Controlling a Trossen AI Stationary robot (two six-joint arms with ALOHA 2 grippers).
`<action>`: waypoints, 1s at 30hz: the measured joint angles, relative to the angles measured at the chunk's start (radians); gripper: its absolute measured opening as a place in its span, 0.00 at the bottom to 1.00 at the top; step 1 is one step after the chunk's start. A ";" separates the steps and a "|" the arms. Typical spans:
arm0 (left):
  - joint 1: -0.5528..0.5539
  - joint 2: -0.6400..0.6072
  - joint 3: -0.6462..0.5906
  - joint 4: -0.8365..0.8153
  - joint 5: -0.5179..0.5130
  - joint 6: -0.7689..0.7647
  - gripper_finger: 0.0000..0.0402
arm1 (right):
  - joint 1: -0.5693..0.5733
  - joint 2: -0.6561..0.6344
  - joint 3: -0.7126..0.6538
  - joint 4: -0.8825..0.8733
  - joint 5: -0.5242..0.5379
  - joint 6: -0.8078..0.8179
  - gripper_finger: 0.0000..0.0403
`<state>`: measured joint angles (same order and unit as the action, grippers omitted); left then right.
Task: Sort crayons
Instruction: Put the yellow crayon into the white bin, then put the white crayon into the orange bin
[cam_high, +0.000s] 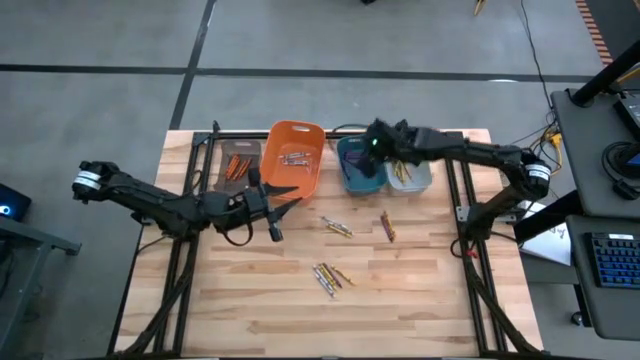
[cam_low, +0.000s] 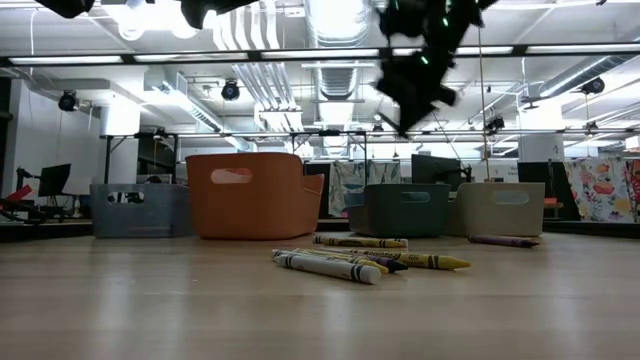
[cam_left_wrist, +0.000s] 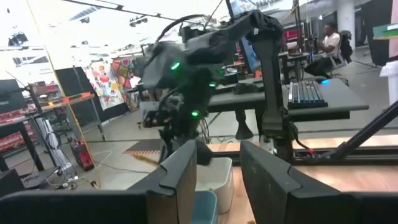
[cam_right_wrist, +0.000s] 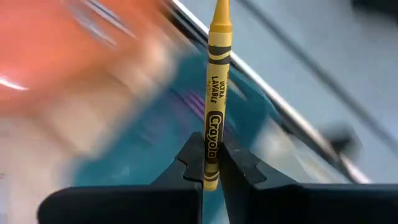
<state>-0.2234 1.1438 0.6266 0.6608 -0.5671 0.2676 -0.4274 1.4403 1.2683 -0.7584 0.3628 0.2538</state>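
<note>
Holding a yellow crayon (cam_right_wrist: 214, 93) in my right pincer (cam_right_wrist: 211, 167) at the moment: the fingers are clamped on its lower end and the tip sticks straight out past them. From overhead that pincer (cam_high: 380, 142) sits at about 1 o'clock on the tabletop (cam_high: 420, 290), up over the teal bin (cam_high: 357, 168) and right beside the pale bin (cam_high: 412, 175).

The rest of the crayons are loose on the wood: a little bunch (cam_high: 330, 277) down around 6 o'clock from the middle, a couple (cam_high: 336, 228) near dead center, and a few more (cam_high: 386, 226) out at 3 o'clock from those. In the low view the bunch (cam_low: 330, 264) lies closest to the camera, with a yellow one (cam_low: 420, 261) pointing right and a purple one (cam_low: 503, 240) off by the pale bin.

There are already crayons inside the orange bin (cam_high: 296, 160) at 12 o'clock and orange ones in the brown bin (cam_high: 238, 163) at 11.

My left pincer (cam_high: 268, 200) is at about 9 o'clock from center, just in front of the orange bin, fingers (cam_left_wrist: 177, 177) apart with nothing between them.
</note>
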 joint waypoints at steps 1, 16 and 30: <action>0.000 -0.001 0.000 -0.008 0.000 0.000 0.27 | -0.041 0.000 -0.005 -0.057 -0.001 0.037 0.04; 0.000 0.013 0.000 -0.013 0.000 -0.007 0.27 | -0.253 0.002 -0.175 -0.293 -0.005 0.270 0.04; 0.000 0.013 -0.001 -0.056 0.000 -0.038 0.27 | -0.264 0.002 -0.180 -0.215 0.004 0.247 0.21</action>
<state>-0.2234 1.1572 0.6258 0.6046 -0.5671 0.2297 -0.6910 1.4418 1.0881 -0.9736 0.3669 0.5012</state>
